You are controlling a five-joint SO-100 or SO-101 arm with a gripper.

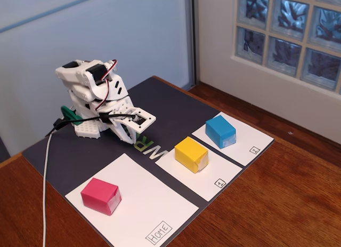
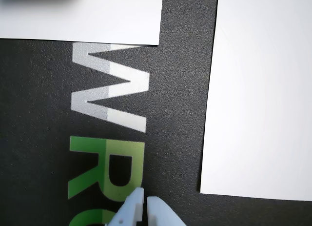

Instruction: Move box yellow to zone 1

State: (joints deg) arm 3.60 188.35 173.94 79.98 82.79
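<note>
The yellow box [image 1: 191,154] rests on the white sheet of zone 1 [image 1: 184,169], whose boxed "1" is at its near right corner in the fixed view. My gripper [image 1: 152,119] is folded low over the dark mat, well behind and left of the box, touching nothing. In the wrist view the gripper [image 2: 145,199] enters from the bottom edge over the green letters, its jaws shut with nothing between them. The box is only just in the wrist view.
A blue block [image 1: 220,131] sits on the sheet marked "2" [image 1: 250,143]. A pink block [image 1: 100,195] sits on the larger Home sheet [image 1: 152,212]. The dark mat [image 1: 176,105] lies on a wooden table. White sheets [image 2: 263,89] flank the printed letters in the wrist view.
</note>
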